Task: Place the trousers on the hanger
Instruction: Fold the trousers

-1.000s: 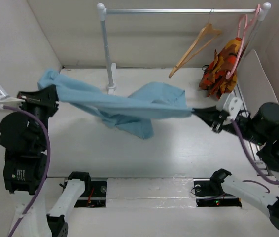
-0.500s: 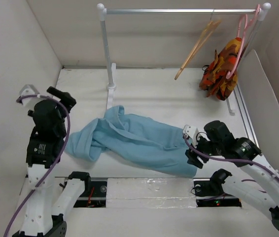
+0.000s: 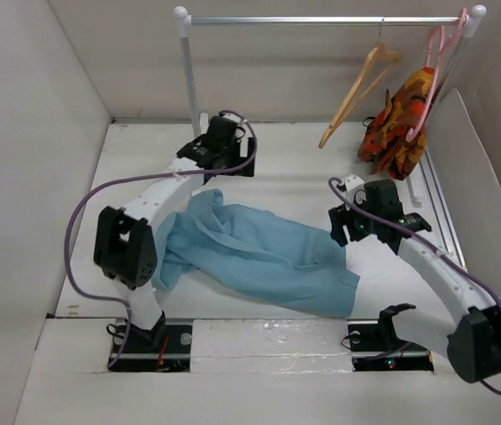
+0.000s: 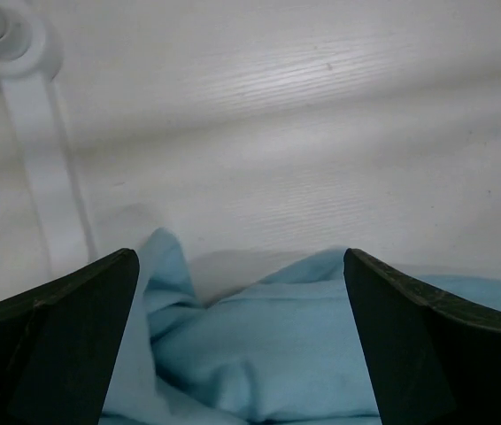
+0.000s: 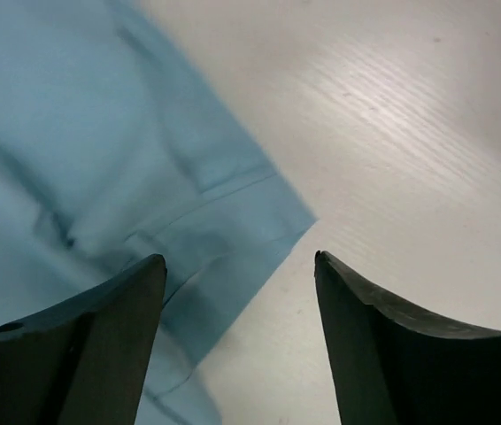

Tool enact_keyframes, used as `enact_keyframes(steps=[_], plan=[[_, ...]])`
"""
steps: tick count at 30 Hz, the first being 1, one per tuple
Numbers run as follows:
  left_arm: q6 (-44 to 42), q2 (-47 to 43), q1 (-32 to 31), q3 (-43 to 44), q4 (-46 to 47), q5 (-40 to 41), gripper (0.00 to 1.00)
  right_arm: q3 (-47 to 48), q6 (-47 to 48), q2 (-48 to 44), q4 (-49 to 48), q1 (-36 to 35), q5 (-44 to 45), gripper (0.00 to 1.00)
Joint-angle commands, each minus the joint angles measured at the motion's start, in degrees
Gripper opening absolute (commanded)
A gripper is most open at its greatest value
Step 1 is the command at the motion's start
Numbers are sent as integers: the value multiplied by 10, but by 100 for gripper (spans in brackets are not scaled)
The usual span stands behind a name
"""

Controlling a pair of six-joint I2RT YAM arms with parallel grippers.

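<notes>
- My left gripper (image 3: 222,155) hovers near the far side of the table (image 3: 286,168), just beside the foot of the white rack post (image 3: 193,80).
- Its jaws stand wide apart with nothing between them. In my left wrist view, the left gripper (image 4: 237,257) frames bare table and the upper edge of the trousers (image 4: 277,354).
- The rack's flat white foot (image 4: 38,159) runs down the left of that view, close to a fold of the blue cloth.
- My right gripper (image 3: 343,226) hangs above the right end of the trousers (image 3: 259,257), near their hem.
- Its jaws are also spread and grip nothing. In my right wrist view, the right gripper (image 5: 238,257) looks down on a hemmed corner of the trousers (image 5: 82,150) and pale table beside it.
- The trousers lie rumpled on the table between my 2 arms, running from the left side down toward the near right. Neither gripper holds them.
- The hanger (image 3: 357,88) hangs tilted by its thin hook from the metal rail (image 3: 321,19) at the back, well apart from the trousers.
- Just to its right on the same rail hang a pink hanger (image 3: 436,53) and a patterned orange garment (image 3: 401,115).
</notes>
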State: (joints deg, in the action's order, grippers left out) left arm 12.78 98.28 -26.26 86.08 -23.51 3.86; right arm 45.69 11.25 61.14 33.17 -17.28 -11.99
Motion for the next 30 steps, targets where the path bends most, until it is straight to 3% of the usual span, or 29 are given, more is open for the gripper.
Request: enact_keyframes(steps=[1,6,11,17,19,20,21,22,23,24,25,30], plan=[[-24,38,6,67,-41,67,99,-27,-48,45,-151,54,-19,75],[-9,123,40,82,-73,11,99,-92,-84,107,-233,102,-66,77],[1,145,40,42,-86,19,99,-133,-107,130,-317,102,-93,73],[5,144,40,-25,-86,17,99,-162,-141,158,-401,102,-171,51],[8,137,40,-38,-84,17,94,-163,-141,158,-407,102,-175,30],[12,133,40,-51,-83,20,80,-162,-141,156,-407,108,-178,23],[20,126,40,-58,-77,24,66,-161,-139,154,-406,115,-181,7],[24,106,40,-64,-74,28,50,-158,-138,151,-405,115,-185,0],[31,96,40,-65,-73,30,18,-151,-134,137,-399,122,-189,0],[37,80,40,-61,-78,30,8,-146,-129,123,-376,128,-189,0],[53,48,40,-54,-81,38,0,-140,-127,106,-363,128,-188,0],[108,-88,40,20,-124,100,0,-46,-73,-82,-178,128,-113,0]])
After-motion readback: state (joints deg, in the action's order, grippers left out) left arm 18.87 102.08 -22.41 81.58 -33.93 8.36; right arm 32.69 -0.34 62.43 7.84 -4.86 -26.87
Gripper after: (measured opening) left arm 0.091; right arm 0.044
